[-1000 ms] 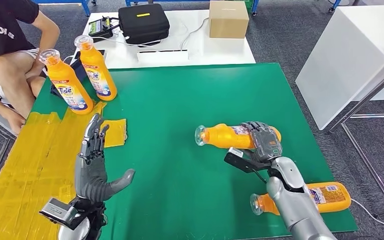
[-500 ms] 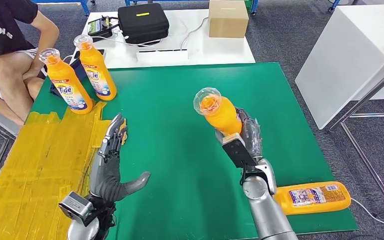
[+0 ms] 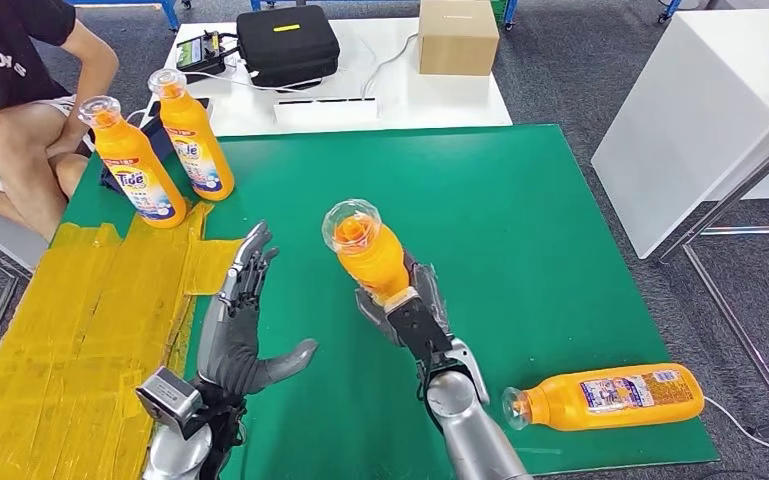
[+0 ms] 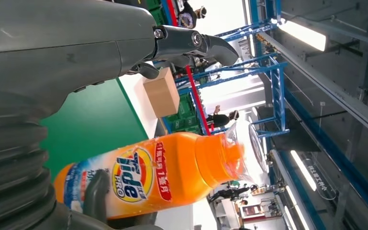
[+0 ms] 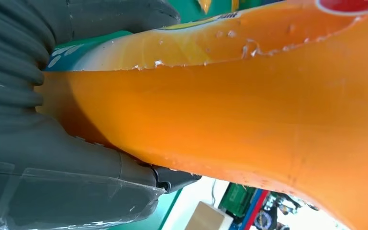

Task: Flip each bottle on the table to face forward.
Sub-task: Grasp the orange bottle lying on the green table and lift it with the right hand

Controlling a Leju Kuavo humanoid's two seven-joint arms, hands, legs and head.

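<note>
My right hand grips an orange Tide bottle upright above the middle of the green mat, clear cap towards me. The left wrist view shows this held bottle with its Tide label, and in the right wrist view its orange body sits in my right hand. My left hand is open, fingers spread, just left of the bottle and apart from it. Another orange bottle lies on its side at the mat's near right corner. Two bottles stand upright at the far left.
A person sits at the far left beside the standing bottles. Yellow tape covers the table's left side. Behind the mat, a white table carries a black case and a cardboard box. A white table stands to the right.
My right hand lifted the bottle from lying on the mat, stood it upright and carried it left. My left hand moved right and forward towards it.
</note>
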